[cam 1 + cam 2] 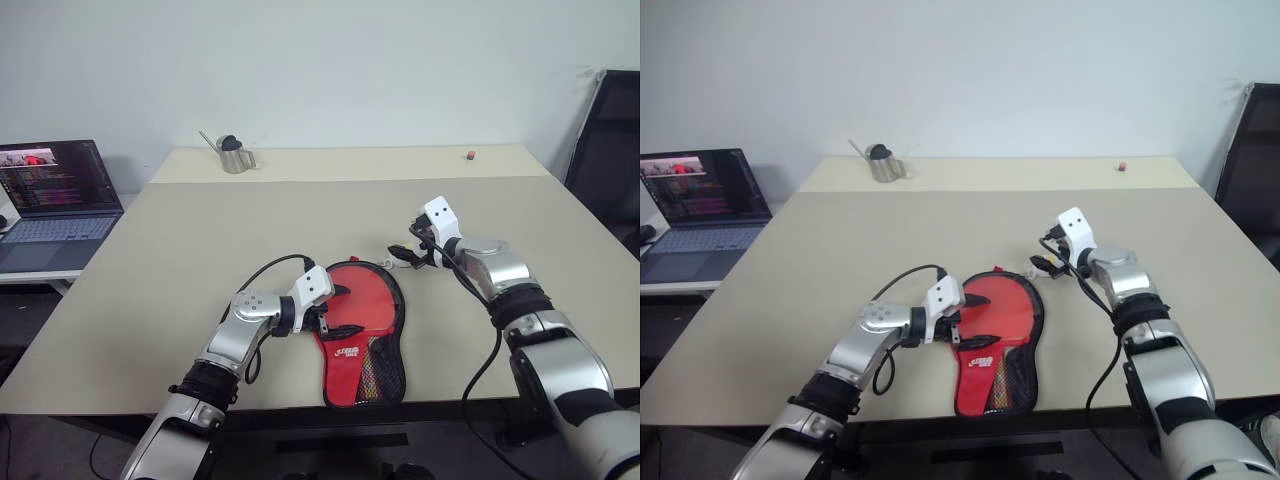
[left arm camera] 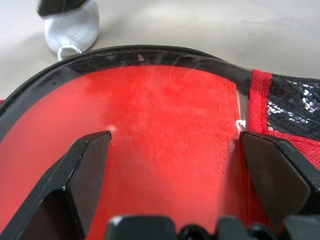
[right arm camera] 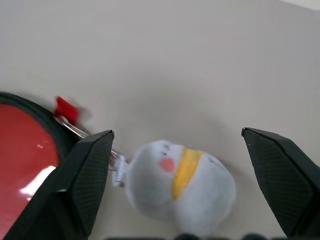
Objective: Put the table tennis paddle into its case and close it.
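Observation:
The case (image 1: 362, 378), black-edged with a red panel and white logo, lies flat near the table's front edge. The table tennis paddle (image 1: 365, 298) lies in it, its smooth red face showing inside the case's black zip rim (image 2: 150, 57); black mesh lining (image 2: 295, 97) shows beside it. My left gripper (image 1: 338, 312) hovers open over the left side of the red face, one finger (image 2: 90, 170) on each side, holding nothing. My right gripper (image 1: 402, 256) stands open at the case's far right edge, just over a white plush charm (image 3: 182, 190) on a ring at the zip.
An open laptop (image 1: 55, 205) sits on a side desk to the left. A small metal watering can (image 1: 235, 155) and a tiny red object (image 1: 470, 155) stand at the table's far edge. A black chair (image 1: 610, 150) stands at the right.

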### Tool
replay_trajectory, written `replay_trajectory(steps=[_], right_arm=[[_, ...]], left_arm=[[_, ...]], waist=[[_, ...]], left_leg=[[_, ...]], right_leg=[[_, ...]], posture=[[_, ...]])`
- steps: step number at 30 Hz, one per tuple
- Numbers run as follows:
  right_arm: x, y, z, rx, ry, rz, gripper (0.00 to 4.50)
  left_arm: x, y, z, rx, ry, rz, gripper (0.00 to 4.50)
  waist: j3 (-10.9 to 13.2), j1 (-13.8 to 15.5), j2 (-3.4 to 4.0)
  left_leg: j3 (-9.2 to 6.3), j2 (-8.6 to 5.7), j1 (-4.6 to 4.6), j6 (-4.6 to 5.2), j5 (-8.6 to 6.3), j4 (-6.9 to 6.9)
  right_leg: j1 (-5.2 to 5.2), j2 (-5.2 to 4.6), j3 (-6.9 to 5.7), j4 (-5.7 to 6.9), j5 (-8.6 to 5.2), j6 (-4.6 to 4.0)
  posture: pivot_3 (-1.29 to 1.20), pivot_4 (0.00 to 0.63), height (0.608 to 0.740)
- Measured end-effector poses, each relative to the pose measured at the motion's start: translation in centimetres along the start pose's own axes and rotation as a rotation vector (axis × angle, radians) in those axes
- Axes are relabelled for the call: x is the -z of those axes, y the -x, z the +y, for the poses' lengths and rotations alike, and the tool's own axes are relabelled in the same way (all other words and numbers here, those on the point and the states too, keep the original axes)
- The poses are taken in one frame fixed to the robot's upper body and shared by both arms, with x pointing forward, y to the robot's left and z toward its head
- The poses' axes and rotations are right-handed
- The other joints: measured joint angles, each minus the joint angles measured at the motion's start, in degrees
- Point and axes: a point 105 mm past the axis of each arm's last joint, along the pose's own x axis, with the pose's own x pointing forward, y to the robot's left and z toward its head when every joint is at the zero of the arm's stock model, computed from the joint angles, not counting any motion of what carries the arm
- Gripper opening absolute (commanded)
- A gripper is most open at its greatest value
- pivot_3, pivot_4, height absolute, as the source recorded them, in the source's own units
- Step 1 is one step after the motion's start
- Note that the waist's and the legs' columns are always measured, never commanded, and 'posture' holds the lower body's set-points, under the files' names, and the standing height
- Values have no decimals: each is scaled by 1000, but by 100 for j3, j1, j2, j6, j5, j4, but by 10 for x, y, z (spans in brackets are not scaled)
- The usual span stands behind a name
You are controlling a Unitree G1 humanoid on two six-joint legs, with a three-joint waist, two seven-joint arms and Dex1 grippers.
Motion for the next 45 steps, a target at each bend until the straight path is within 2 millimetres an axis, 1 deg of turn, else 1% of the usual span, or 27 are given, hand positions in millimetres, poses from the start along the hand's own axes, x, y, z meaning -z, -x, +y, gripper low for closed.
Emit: replay_trajectory(steps=[3,4,8,10,14,22,28,30,32,39,42,43,45], right_arm=[[6,0,3,-58,56,19,4500],[6,1,4,-79,76,20,4500],[-7,5,4,-132,155,4,4500],[-8,5,4,-130,200,12,4500],[2,2,7,-128,244,55,4500],[8,-7,16,-127,366,84,4500],[18,-9,11,-71,406,129,4500],[17,-10,12,-62,419,131,4119],[17,-11,12,-49,431,130,3603],[16,-12,9,-14,463,133,1152],[16,-13,10,-15,465,133,512],[16,-13,10,-15,465,132,360],[16,-13,11,-16,464,131,263]], left_arm=[[1,1,-1,-4,-2,1,4485],[1,2,-1,-5,-2,1,4485],[2,3,0,-9,-3,5,4485],[2,3,0,-10,-3,5,4485],[2,4,0,-11,-4,5,4485],[2,4,0,-10,-5,7,4485],[2,5,0,-11,-10,10,4485],[2,6,-1,-12,-12,12,4500],[2,6,-1,-11,-12,13,4500],[3,4,-2,-5,-13,16,4500],[2,1,-2,4,-7,15,4500],[2,-1,-2,9,-7,14,4500],[1,-6,-4,21,4,6,4500]], waist=[[1,-17,2],[3,-24,5],[3,-51,14],[2,-58,15],[2,-61,16],[1,-67,19],[-1,-84,22],[-5,-97,28],[-7,-98,32],[-9,-100,35],[-10,-98,36],[-11,-98,37],[-14,-98,42]], left_leg=[[1,0,0,1,0,1],[0,0,0,2,-1,1],[-1,-1,4,2,-1,1],[0,-1,5,2,-1,1],[0,-1,5,0,0,2],[-1,0,5,-7,4,2],[0,-1,7,-9,5,2],[1,-1,7,-9,5,2],[0,-1,8,-9,5,2],[1,-1,9,-8,5,3],[0,-3,10,-5,3,5],[0,-4,11,0,0,6],[1,-5,13,0,0,6]], right_leg=[[0,0,2,1,0,0],[0,0,1,2,0,0],[0,1,1,5,0,0],[0,1,2,6,0,0],[0,1,4,7,0,0],[0,1,4,8,0,0],[0,1,6,9,0,0],[0,1,7,9,0,0],[0,1,7,11,0,0],[1,1,7,12,0,0],[5,1,7,13,1,0],[6,1,7,13,1,0],[7,1,7,14,1,0]], posture=[[0,150,740],[0,150,740],[0,150,740],[0,150,740],[0,150,740],[0,150,740],[0,150,740],[0,150,740],[0,150,740],[0,150,740],[0,150,740],[0,150,740],[0,150,740]])
